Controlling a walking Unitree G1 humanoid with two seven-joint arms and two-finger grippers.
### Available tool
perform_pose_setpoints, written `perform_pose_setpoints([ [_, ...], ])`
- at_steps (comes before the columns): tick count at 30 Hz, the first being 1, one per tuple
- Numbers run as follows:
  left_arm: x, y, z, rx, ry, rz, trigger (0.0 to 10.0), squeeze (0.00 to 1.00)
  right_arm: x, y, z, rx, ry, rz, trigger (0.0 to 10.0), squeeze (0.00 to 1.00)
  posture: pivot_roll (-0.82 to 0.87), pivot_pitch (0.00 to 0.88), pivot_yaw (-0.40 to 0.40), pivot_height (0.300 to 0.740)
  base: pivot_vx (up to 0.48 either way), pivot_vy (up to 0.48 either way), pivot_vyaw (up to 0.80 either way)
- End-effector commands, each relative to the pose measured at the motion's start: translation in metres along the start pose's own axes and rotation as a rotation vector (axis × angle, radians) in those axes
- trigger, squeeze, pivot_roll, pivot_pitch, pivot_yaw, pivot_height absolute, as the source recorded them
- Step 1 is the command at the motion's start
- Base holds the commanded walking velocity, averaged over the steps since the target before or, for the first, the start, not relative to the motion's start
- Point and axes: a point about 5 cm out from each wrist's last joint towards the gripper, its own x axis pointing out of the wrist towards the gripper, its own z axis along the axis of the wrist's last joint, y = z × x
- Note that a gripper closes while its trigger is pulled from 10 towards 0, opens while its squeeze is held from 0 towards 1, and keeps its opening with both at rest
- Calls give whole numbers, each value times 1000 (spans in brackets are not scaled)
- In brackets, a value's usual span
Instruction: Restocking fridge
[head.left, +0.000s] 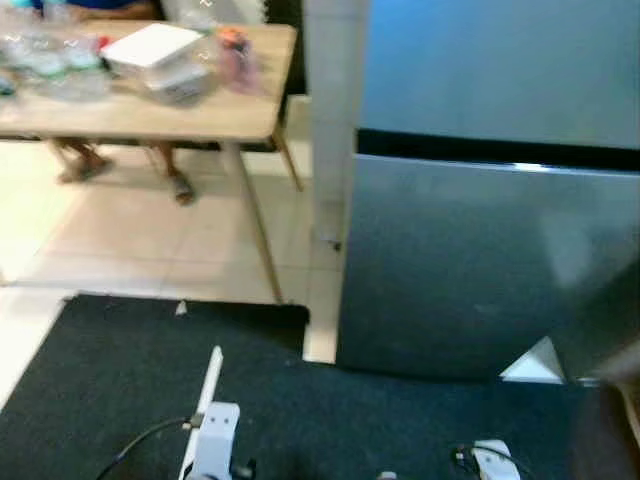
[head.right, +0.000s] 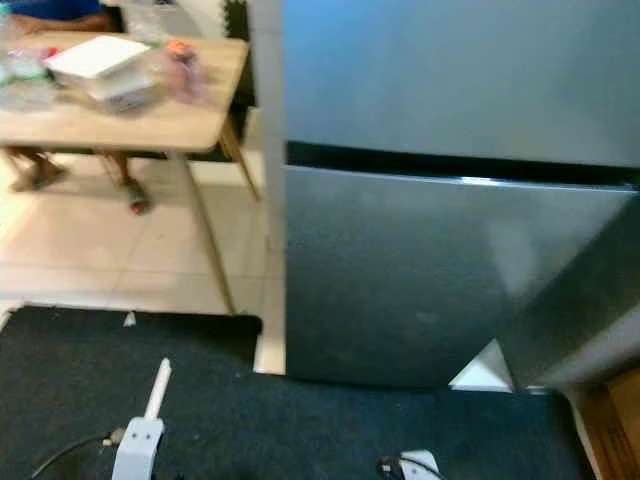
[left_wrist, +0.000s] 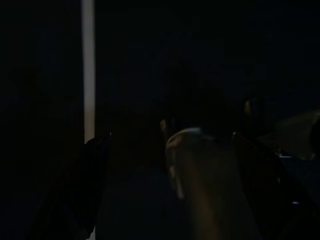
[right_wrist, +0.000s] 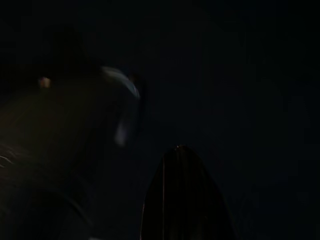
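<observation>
home kitchen — fridge (head.left: 480, 200) | cluttered wooden table (head.left: 200, 115) | tiled floor (head.left: 130, 240)

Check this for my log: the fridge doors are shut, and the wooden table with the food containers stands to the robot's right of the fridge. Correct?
One detail is wrong. The wooden table with the food containers stands to the robot's left of the fridge, not its right, as the left eye view shows. The fridge doors are shut, as you say.

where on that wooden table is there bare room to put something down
The near strip of the wooden table, along its front edge toward the fridge side corner, is bare. The back is crowded: clear plastic containers, a white box, a pinkish bag.
</observation>
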Motion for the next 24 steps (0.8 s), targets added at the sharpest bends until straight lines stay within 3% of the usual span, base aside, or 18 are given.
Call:
perform_pose_setpoints([
  [1,-1,-4,-8,-6,30,-11,10000,0,0,6,-4,-31,18,27,10000,0,-30,67,-25,740,0,0,763],
  [10,0,-20,-15,5,55,-61,10000,0,-4,-7,-11,-98,59,4,10000,0,-46,56,-38,740,0,0,763],
  [17,-1,-20,-17,-2,67,-60,10000,0,-7,-9,-24,-113,101,1,10000,0,-44,55,-40,740,0,0,767],
  [24,-1,-18,-17,-1,69,-56,10000,0,-6,-6,-23,-123,101,9,10000,0,-40,56,-40,740,0,0,769],
])
